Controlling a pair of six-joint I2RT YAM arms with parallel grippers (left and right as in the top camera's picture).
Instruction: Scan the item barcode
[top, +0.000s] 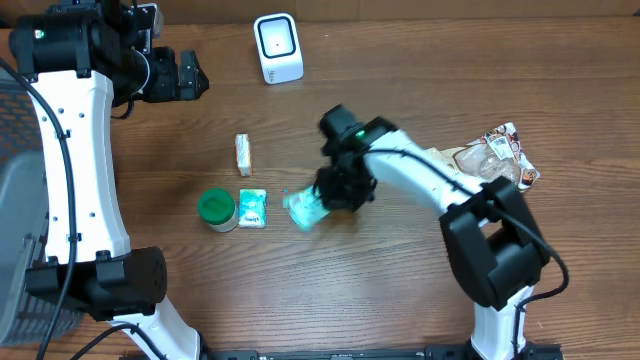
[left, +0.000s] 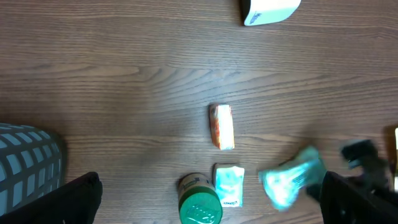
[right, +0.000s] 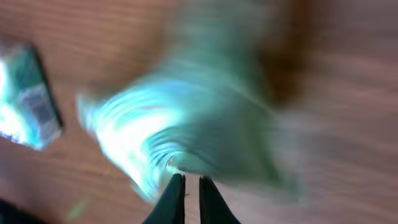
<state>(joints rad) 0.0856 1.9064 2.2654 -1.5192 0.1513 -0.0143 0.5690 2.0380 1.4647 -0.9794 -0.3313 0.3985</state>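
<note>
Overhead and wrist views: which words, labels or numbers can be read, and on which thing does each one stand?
None can be read.
white scanner: blue mark on its side, too small.
small white packet: print, too small.
green lid: raised marks, blurred.
teal pouch: motion blur, unreadable.
crinkled wrapper: print, too small.

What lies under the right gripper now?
A teal packet, blurred, its edge pinched between the shut fingers of the right gripper. Below it is the wooden table. The gripper covers part of the packet, and no barcode can be read.
</note>
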